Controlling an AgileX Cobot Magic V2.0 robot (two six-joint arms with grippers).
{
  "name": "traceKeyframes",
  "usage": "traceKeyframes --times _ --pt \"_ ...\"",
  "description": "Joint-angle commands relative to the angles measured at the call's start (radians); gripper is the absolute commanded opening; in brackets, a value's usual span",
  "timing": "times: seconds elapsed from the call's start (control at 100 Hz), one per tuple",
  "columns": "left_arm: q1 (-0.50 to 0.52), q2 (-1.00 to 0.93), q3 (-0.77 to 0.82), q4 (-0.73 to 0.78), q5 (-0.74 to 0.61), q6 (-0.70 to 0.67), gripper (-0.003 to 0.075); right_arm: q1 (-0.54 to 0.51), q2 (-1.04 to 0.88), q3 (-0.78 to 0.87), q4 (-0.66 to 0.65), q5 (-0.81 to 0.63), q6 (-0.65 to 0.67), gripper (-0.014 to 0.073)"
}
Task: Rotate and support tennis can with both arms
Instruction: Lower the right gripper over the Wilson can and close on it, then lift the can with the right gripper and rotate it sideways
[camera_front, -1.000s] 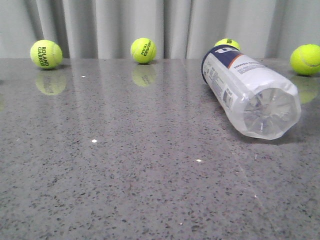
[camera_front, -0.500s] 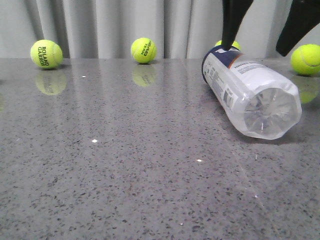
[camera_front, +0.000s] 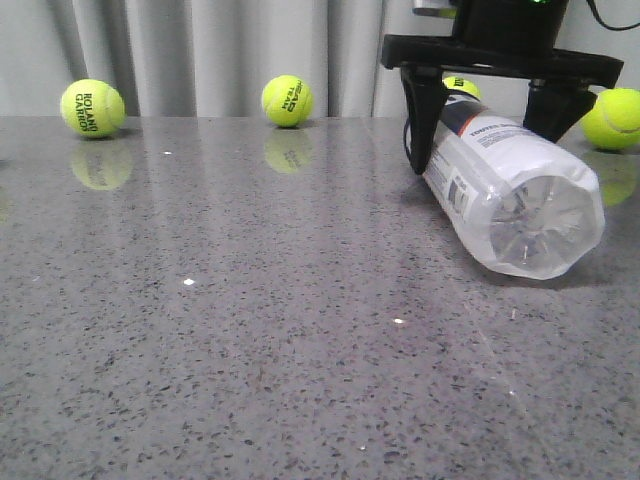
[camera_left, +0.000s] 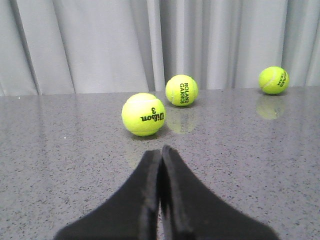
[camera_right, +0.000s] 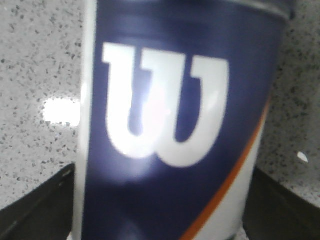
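Note:
The tennis can lies on its side at the right of the grey table, ridged clear base toward the camera, navy end toward the curtain. My right gripper is open and straddles the can's far end, one black finger on each side. In the right wrist view the navy panel with a white W on the tennis can fills the space between the fingers of that gripper. My left gripper is shut with nothing in it, low over bare table, and is out of the front view.
Yellow-green tennis balls sit along the curtain: one at far left, one in the middle, one behind the can, one at far right. A Wilson ball lies just ahead of the left gripper.
The right gripper has come down from above into the front view and now straddles the can's far end. The can has barely shifted.

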Motion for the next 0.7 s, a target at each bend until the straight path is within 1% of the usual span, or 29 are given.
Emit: traceKeyframes --times 0.0,0.1,0.14,0.29,0.36,0.41,0.53,0.62,0.69 --pt "0.000 -0.032 0.044 -0.001 -0.076 -0.003 -0.0020 -0.002 -0.047 -0.036 -0.001 -0.020 0.000 0.0623" --pt "0.000 -0.032 0.044 -0.001 -0.076 -0.003 -0.0020 -0.002 -0.047 -0.042 -0.001 -0.020 0.000 0.0619" --pt "0.000 -0.032 0.044 -0.001 -0.076 -0.003 -0.0020 -0.002 -0.047 -0.043 -0.001 -0.020 0.001 0.0601" --pt "0.000 -0.032 0.044 -0.001 -0.076 -0.003 -0.0020 -0.002 -0.047 -0.043 -0.001 -0.020 0.001 0.0451" --pt "0.000 -0.032 0.044 -0.001 -0.076 -0.003 -0.0020 -0.002 -0.047 -0.043 -0.001 -0.020 0.001 0.0397" --pt "0.000 -0.032 0.044 -0.001 -0.076 -0.003 -0.0020 -0.002 -0.047 -0.046 -0.001 -0.020 0.001 0.0375" --pt "0.000 -0.032 0.044 -0.001 -0.076 -0.003 -0.0020 -0.002 -0.049 -0.088 -0.001 -0.009 -0.018 0.0370" --pt "0.000 -0.032 0.044 -0.001 -0.076 -0.003 -0.0020 0.005 -0.051 -0.154 -0.001 0.027 -0.079 0.0370" --pt "0.000 -0.032 0.044 -0.001 -0.076 -0.003 -0.0020 0.018 -0.051 -0.212 -0.001 0.054 -0.162 0.0370"
